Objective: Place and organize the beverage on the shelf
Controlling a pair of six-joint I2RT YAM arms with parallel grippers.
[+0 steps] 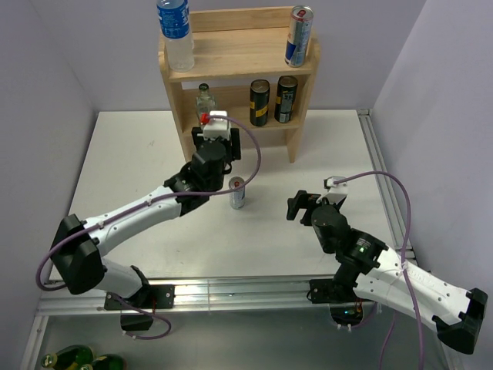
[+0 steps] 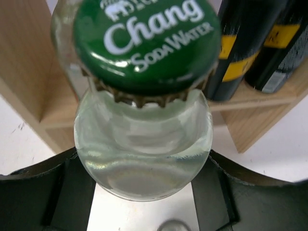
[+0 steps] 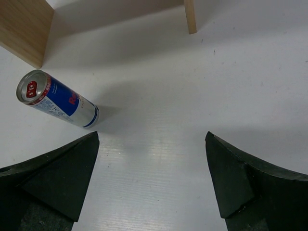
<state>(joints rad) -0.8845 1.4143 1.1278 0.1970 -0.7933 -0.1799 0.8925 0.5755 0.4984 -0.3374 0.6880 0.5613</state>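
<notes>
The light wooden shelf (image 1: 239, 52) stands at the back of the table. My left gripper (image 1: 208, 117) reaches to the left end of its lower tier. It is shut on a clear glass soda water bottle (image 1: 204, 99) with a green Chang cap (image 2: 144, 43). In the left wrist view the black fingers (image 2: 72, 192) press the bottle's sides (image 2: 143, 159). A blue and silver can (image 1: 237, 193) stands on the table in front of the shelf, and it also shows in the right wrist view (image 3: 57, 98). My right gripper (image 1: 296, 206) (image 3: 151, 139) is open and empty, to the right of that can.
The top tier holds a water bottle (image 1: 176, 35) at the left and a blue and silver can (image 1: 299, 36) at the right. Two black and yellow cans (image 1: 259, 102) (image 1: 286, 99) stand on the lower tier, right of the glass bottle. Green bottles (image 1: 77, 358) lie below the table's near edge.
</notes>
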